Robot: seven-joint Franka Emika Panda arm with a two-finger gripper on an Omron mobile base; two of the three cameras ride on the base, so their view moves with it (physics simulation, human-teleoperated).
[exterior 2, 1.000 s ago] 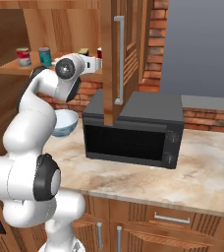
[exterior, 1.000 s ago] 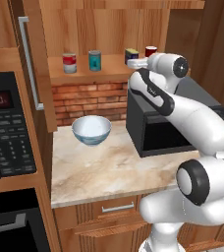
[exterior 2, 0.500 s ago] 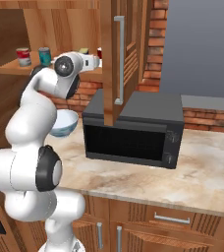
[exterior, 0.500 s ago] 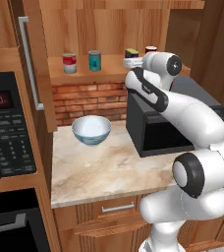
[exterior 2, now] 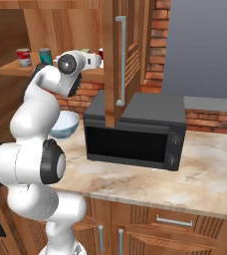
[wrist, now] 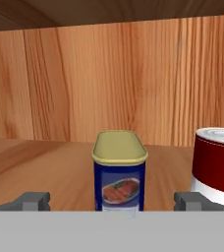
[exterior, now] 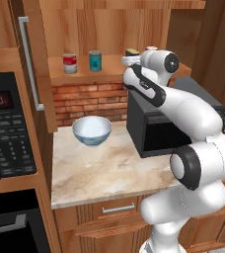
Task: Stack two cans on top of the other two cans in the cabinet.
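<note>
Dark blue can (wrist: 119,170) with the yellow top, standing upright on the cabinet shelf (exterior: 109,71), long axis vertical, picture label facing straight at the hand camera. White can with the dark red band (wrist: 217,165) just beside it on the right, also upright, not touching as far as can be told. Further left along the same plank: teal can (exterior: 95,60) and the silver one with the red and white label (exterior: 70,63), side by side, both upright, well apart from the right-hand pair.

Progress-wise: nothing stacked yet, all four sitting on the wood at one level. Both lifts left to do.

Gripper (wrist: 111,201) spread wide and empty, lined up on the blue can, fingertips (wrist: 31,201) either side of it, not yet closed. Looks like the approach for the first pick.
</note>
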